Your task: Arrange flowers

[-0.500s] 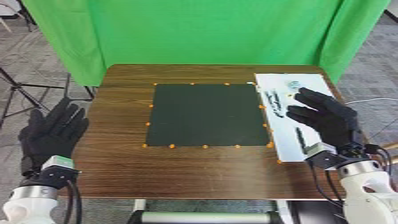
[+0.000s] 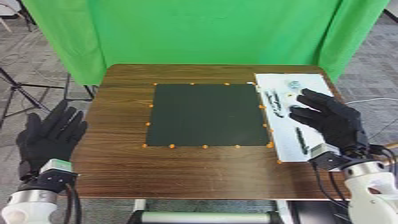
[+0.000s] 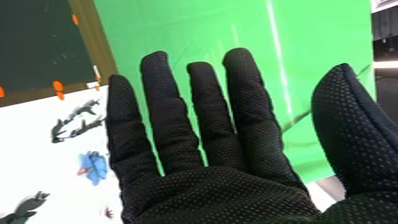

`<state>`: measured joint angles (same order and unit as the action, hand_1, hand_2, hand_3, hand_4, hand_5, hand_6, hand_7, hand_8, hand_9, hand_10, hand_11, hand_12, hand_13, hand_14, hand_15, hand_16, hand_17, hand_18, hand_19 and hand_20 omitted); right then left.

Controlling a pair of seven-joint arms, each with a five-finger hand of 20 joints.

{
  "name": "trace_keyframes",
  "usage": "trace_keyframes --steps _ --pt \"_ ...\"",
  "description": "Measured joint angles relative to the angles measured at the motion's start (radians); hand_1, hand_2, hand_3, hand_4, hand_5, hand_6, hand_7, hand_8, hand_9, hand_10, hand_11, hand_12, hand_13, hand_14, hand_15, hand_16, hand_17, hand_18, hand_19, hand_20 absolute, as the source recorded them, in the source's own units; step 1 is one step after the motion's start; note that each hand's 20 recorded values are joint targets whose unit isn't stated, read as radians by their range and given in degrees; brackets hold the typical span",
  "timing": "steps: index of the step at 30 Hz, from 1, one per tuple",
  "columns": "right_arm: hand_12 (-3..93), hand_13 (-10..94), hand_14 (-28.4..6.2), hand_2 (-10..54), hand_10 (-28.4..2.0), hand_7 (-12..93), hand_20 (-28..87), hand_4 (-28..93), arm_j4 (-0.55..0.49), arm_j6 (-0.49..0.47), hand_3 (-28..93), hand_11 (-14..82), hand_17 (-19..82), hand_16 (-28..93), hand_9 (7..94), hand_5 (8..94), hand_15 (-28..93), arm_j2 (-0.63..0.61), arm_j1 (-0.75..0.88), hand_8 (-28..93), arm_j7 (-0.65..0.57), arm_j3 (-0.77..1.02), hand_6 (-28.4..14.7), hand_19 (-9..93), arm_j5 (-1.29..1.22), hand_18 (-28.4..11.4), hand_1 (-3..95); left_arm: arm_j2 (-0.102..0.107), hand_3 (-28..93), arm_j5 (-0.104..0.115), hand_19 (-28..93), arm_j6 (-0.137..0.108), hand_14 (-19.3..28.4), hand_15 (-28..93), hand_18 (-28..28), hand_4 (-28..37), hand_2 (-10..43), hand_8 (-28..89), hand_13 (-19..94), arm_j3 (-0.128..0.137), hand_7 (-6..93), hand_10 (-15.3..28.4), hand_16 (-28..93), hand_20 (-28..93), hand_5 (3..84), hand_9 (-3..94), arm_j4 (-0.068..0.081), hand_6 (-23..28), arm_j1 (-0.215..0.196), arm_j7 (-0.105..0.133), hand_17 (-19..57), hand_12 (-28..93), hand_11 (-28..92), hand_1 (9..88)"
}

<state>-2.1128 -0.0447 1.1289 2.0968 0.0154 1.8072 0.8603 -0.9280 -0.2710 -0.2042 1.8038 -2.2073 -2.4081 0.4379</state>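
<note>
My right hand [image 2: 330,116] is open over the right side of the white sheet [image 2: 286,135], palm and straight fingers also showing as the hand [image 3: 209,185] in the right wrist view. On the sheet lie a pale blue piece [image 2: 294,84] near the far end, thin dark pieces [image 2: 274,104] at its left side and another dark piece [image 2: 301,140] nearer. The wrist view shows the blue piece [image 3: 93,167] with a reddish bit, and dark pieces [image 3: 64,129] beside my fingers. My left hand [image 2: 51,137] is open beyond the table's left edge. My right hand covers part of the sheet.
A dark square mat [image 2: 207,115] ringed by orange dots lies mid-table, left of the sheet. Brown wood [image 2: 200,172] borders it. A green curtain [image 2: 218,37] hangs behind the table, and a black tripod [image 2: 22,90] stands at far left.
My right hand has shifted slightly to the right, uncovering a little more of the near dark piece. My left hand has moved slightly left and back toward the robot.
</note>
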Motion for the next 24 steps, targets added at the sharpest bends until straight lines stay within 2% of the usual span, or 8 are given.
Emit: trace_keyframes --steps 3,7,11,16,19,24 --pt "13.1 41 -15.2 3.9 -15.5 21 23 -23 -0.019 0.044 81 7.5 18 16 47.4 50.8 24 -0.007 0.003 -13 -0.030 -0.003 -2.9 39 0.073 -19.1 17.8 0.000 69 0.000 29 -0.001 9.2 25 8.1 -28.3 14.4 -11 17 0.000 13.8 11.4 -13 5 35.0 29.5 0.000 4.0 -0.002 0.005 -4.3 4 16 25.4" --pt "14.3 40 -15.0 -2.2 -15.9 22 23 -24 -0.028 0.129 81 8.9 17 17 47.6 50.5 27 -0.028 0.005 -13 -0.045 -0.015 -3.0 42 0.296 -19.5 18.8 -0.003 69 0.003 29 -0.011 9.2 25 8.0 -28.3 14.2 -11 17 0.000 13.9 11.2 -13 5 34.7 29.2 -0.001 3.9 -0.007 0.008 -4.3 4 16 25.6" --pt "15.1 42 -15.8 -7.5 -16.2 22 25 -24 -0.036 0.172 78 9.3 17 17 49.1 50.4 29 -0.053 0.009 -13 -0.067 -0.024 -3.4 47 0.473 -21.7 15.8 -0.004 69 0.004 29 -0.012 10.9 27 8.2 -28.3 14.3 -11 18 0.000 14.1 11.3 -12 5 34.9 29.5 -0.001 4.1 -0.008 0.008 -4.5 4 16 25.7" --pt "16.4 45 -16.2 -9.4 -16.6 21 25 -27 -0.097 0.153 75 10.6 20 17 52.0 51.6 32 -0.065 0.028 -12 -0.258 -0.014 -4.0 51 0.699 -21.8 14.8 -0.003 69 0.007 29 -0.022 10.8 28 8.4 -28.3 14.3 -11 18 0.001 13.9 11.5 -12 5 35.4 30.1 -0.002 4.4 -0.010 0.005 -4.7 4 17 25.7" --pt "17.7 42 -16.7 -9.5 -17.1 21 26 -28 -0.119 0.113 73 10.7 20 18 48.7 48.3 33 -0.067 0.047 -11 -0.332 -0.014 -4.9 53 0.861 -22.0 14.6 -0.003 69 0.009 30 -0.026 10.8 28 8.5 -28.3 14.4 -11 19 0.000 14.3 11.6 -12 5 35.8 30.5 -0.002 4.4 -0.013 0.005 -4.7 4 17 25.7" --pt "21.7 41 -16.4 -9.5 -18.2 32 28 -28 -0.110 0.061 70 19.0 20 20 48.6 44.8 45 -0.098 0.049 -10 -0.437 -0.093 -5.6 59 1.096 -22.7 15.8 -0.001 69 0.019 30 -0.032 11.0 29 8.7 -28.3 14.4 -11 19 -0.022 14.5 11.3 -12 5 34.8 29.4 -0.002 4.2 -0.010 0.003 -4.7 4 17 25.7"
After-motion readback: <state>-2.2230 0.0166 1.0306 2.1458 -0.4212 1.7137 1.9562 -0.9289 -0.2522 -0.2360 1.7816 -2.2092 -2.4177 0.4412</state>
